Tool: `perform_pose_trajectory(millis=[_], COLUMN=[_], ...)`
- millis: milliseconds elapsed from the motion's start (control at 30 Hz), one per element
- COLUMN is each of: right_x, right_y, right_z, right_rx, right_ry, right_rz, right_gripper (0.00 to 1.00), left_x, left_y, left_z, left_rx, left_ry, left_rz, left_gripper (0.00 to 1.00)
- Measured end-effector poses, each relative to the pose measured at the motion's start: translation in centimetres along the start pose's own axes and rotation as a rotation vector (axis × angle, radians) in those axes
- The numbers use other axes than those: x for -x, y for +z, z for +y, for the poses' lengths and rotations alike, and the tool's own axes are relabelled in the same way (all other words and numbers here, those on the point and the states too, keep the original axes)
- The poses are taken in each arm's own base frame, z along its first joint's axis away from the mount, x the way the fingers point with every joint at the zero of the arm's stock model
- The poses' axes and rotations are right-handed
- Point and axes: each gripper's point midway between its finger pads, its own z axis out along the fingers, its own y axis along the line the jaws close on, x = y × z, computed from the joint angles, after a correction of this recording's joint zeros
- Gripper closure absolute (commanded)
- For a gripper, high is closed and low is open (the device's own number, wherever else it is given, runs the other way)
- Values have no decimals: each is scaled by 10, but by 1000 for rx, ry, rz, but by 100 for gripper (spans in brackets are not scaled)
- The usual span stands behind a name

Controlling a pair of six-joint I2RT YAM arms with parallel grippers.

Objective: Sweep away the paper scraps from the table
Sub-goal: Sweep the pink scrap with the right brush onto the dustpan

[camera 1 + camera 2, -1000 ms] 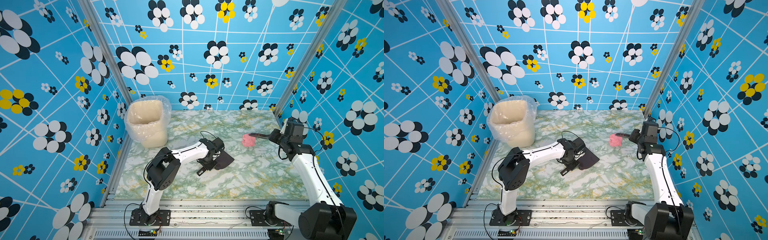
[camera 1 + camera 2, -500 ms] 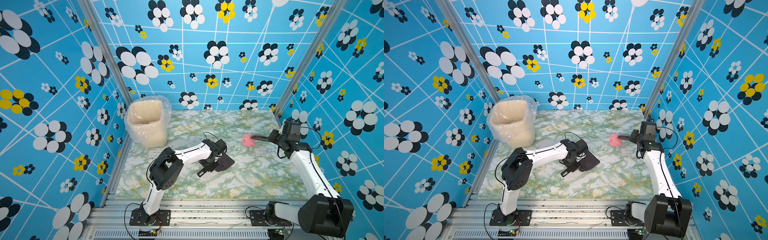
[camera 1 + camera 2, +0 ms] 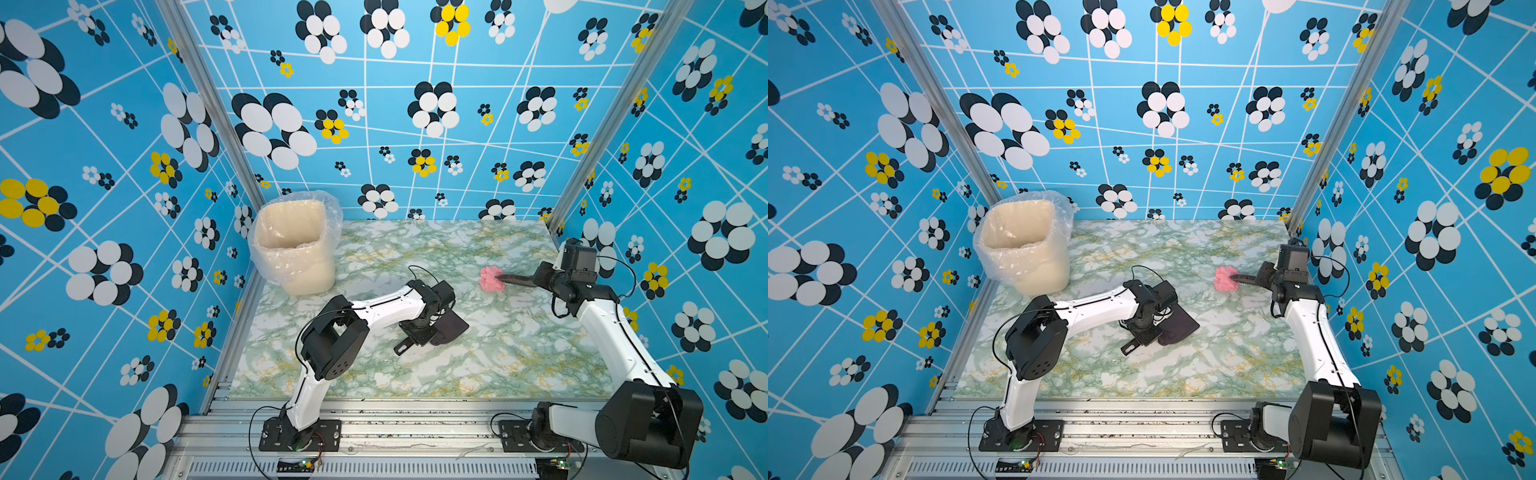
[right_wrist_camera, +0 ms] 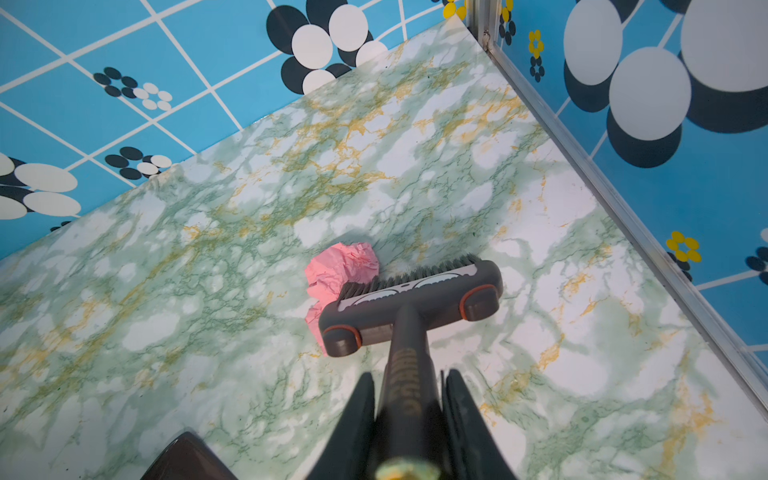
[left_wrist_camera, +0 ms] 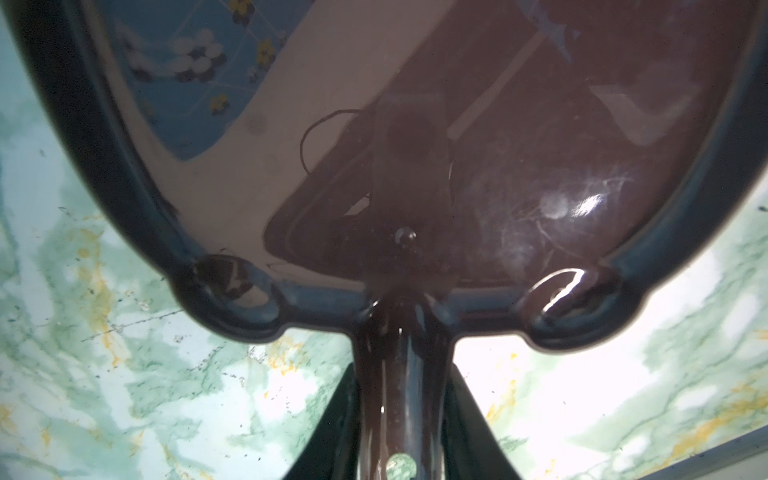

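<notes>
On the marbled counter point(image 4: 208, 316), my right hand point(image 4: 409, 380) clamped the brush point(image 4: 411, 299) against the pink scrap point(image 4: 340, 270); a low, steady pull toward the dustpan point(image 3: 451, 328) my left hand point(image 5: 401, 382) held seemed best.

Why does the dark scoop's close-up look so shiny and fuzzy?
Left wrist view: the glossy dustpan mirrors its surroundings and shows a glare spot; its rim looks soft. Right wrist view: brush and pink paper scrap are sharp.
</notes>
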Motion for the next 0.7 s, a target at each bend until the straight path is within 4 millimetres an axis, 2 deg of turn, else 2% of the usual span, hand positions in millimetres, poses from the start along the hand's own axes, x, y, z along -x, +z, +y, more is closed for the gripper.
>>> perform_pose_trajectory(millis=[200,333,500,700], right_x=[-13,-26,-43,-69], right_y=[-11,-21,-44,-69], right_z=[4,18,39,53], right_rx=[43,106,203,323], right_ry=[4,-7,-37,-47], right_rz=[-9,12,59,147], right_gripper=[100,100,100,100], left_x=[0,0,6,11], left_y=[2,8,8,6], left_z=[0,0,0,0], left_rx=[3,4,3,3], left_ry=[1,2,2,1], left_rz=[7,19,14,2], left_gripper=[100,100,100,100])
